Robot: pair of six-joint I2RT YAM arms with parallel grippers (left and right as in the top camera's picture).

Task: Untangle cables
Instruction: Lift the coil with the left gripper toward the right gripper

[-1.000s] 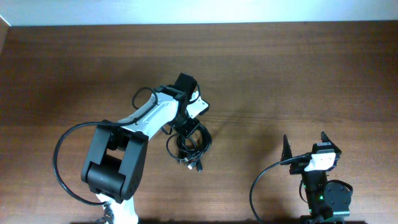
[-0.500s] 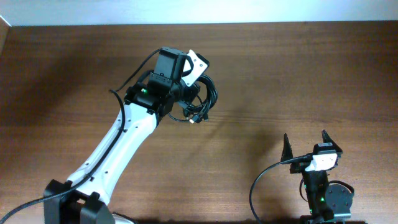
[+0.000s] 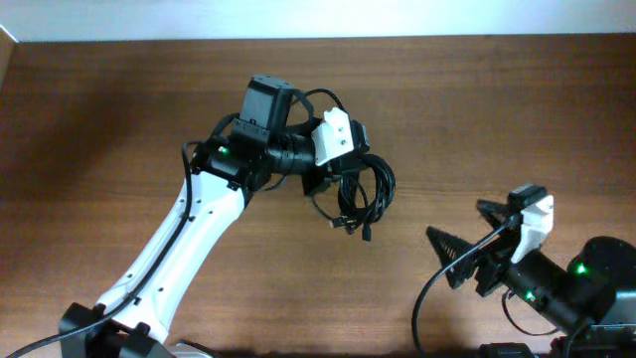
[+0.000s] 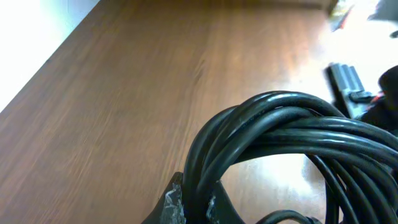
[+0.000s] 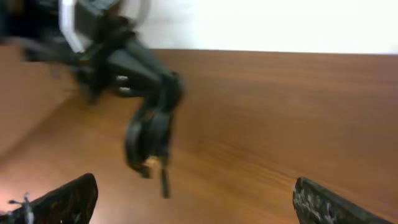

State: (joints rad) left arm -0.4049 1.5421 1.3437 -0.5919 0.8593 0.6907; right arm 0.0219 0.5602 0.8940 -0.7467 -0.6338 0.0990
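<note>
The cables (image 3: 363,194) are a bundle of thin black cords looped together, with small plug ends hanging down. My left gripper (image 3: 333,179) is shut on the bundle and holds it in the air above the middle of the wooden table (image 3: 497,119). In the left wrist view the thick loops (image 4: 280,130) run between my fingers (image 4: 194,202). In the right wrist view the hanging bundle (image 5: 152,134) is blurred, ahead and to the left. My right gripper (image 3: 462,244) is open and empty, at the front right, its fingers (image 5: 193,199) wide apart.
The table's back edge meets a white wall (image 3: 318,20). My left arm (image 3: 189,249) reaches across the left half of the table. The right arm's base and its own black wire (image 3: 427,298) sit at the front right corner.
My left gripper has lifted the cable bundle off the table and carried it right. My right arm has turned and swung its open gripper left toward the bundle.
</note>
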